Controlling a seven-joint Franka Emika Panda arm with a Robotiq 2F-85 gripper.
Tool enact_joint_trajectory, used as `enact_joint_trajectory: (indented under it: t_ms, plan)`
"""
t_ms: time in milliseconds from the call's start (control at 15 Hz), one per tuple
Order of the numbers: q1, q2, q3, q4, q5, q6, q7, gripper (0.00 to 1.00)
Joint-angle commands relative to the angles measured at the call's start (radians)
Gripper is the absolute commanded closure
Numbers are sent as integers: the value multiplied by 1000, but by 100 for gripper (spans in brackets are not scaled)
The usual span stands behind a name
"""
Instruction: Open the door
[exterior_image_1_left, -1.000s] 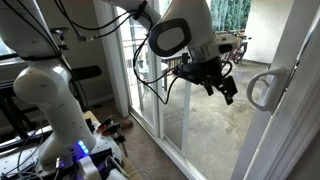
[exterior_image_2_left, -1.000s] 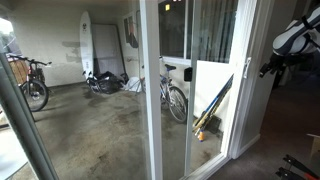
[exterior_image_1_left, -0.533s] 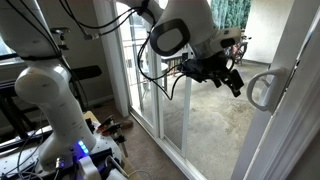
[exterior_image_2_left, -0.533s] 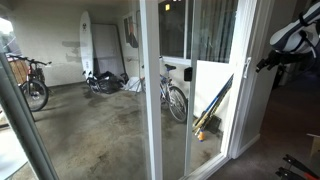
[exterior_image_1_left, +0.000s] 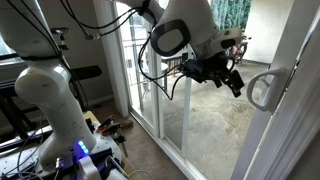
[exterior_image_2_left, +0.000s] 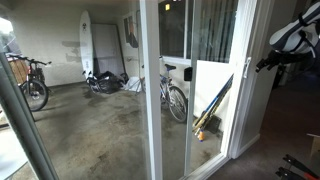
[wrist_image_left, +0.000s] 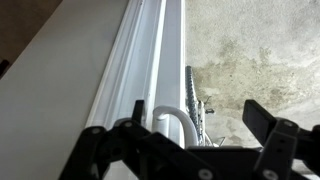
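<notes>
The door (exterior_image_1_left: 292, 110) is a glass slider with a wide white frame, at the right in an exterior view. Its rounded pale-grey loop handle (exterior_image_1_left: 264, 90) sits on the stile. My gripper (exterior_image_1_left: 231, 82) hangs in the air just beside the handle, not touching it, with its black fingers spread open and empty. In the wrist view the handle (wrist_image_left: 172, 122) lies between the open fingers (wrist_image_left: 180, 140), against the white frame (wrist_image_left: 115, 75). In an exterior view my gripper (exterior_image_2_left: 265, 62) is at the right edge, close to the door's stile (exterior_image_2_left: 243, 110).
The robot's white base (exterior_image_1_left: 48, 100) stands at the left with cables beside it. Narrow white-framed glass panels (exterior_image_1_left: 150, 95) stand behind the arm. Outside on the concrete patio are bicycles (exterior_image_2_left: 175, 97) and a surfboard (exterior_image_2_left: 87, 45).
Over the last second my gripper rose and moved toward the door handle. It has moved only slightly for the last half second, still open.
</notes>
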Motion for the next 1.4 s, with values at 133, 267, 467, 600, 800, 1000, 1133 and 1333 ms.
enact_joint_trajectory:
  t_ms: [133,267,467,600,800,1000,1133,1333]
  plan:
    - [38,-25,-20,14,341,52,-257,0]
    - [50,-24,-29,39,469,39,-409,0]
    - [52,7,-47,93,582,-20,-634,0]
    - [48,34,-55,128,654,-55,-769,0]
    - [38,99,-59,192,798,-85,-913,0]
    - [23,165,-49,248,944,-89,-1029,0]
    - [16,205,-45,278,1005,-91,-1076,0]
    - [10,254,-41,310,1055,-97,-1134,0]
